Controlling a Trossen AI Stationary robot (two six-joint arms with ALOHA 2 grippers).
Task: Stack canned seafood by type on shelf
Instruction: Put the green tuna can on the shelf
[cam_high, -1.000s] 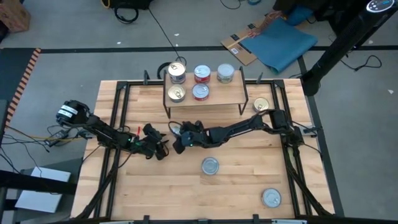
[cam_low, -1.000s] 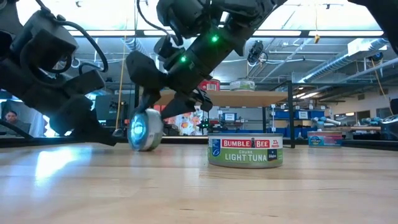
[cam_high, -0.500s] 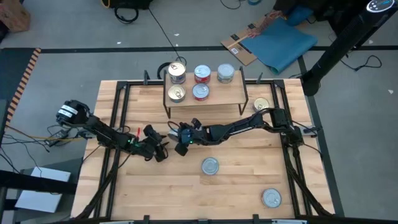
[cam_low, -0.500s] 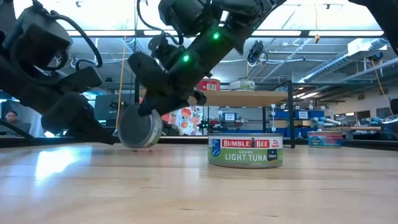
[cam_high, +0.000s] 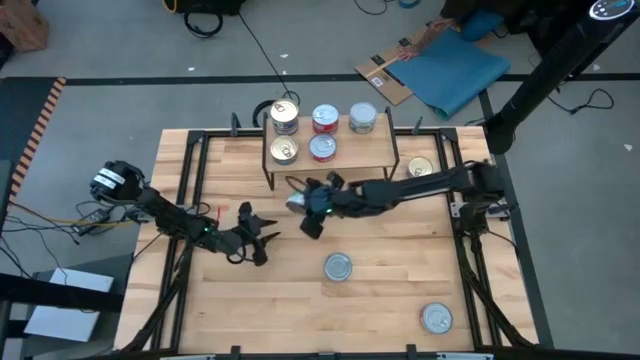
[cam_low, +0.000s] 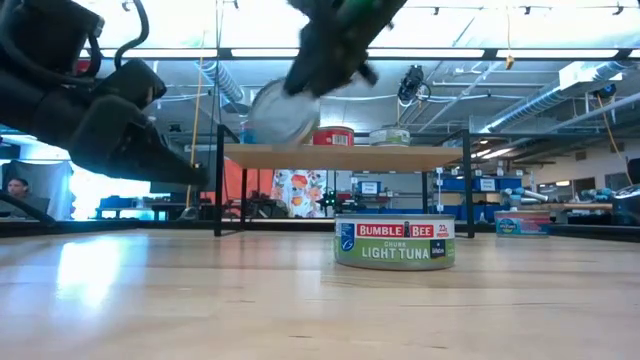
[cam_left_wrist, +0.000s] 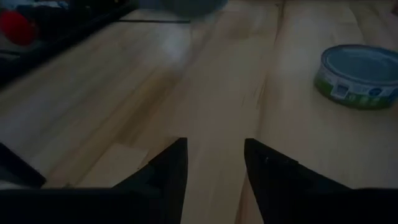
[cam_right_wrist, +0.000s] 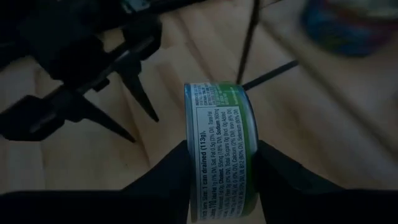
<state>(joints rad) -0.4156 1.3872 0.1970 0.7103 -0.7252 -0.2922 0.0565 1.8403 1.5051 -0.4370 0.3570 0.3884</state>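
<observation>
Change: the right hand (cam_high: 305, 203) has lifted the green-labelled tin (cam_right_wrist: 221, 149) off the table (cam_high: 400, 300) and carried it up toward the shelf (cam_high: 345, 156); a second ago the tin stood on edge on the wood between both hands.
Right hand: closed on the tin, fingers (cam_right_wrist: 166, 174) pressing its flat ends, tin turned on its side, in the air just in front of the shelf's front edge.
Left hand: (cam_high: 256, 238) low over the table left of centre, fingers (cam_left_wrist: 171, 171) spread apart and holding nothing.
Shelf: at the table's far edge, carrying five tins (cam_high: 322, 132), three in the back row and two in front.
Loose tins: one tuna tin (cam_high: 338, 267) flat near the table's middle, one (cam_high: 435, 318) near the front right corner, one gold-topped (cam_high: 421, 168) by the right edge behind the right arm.
</observation>
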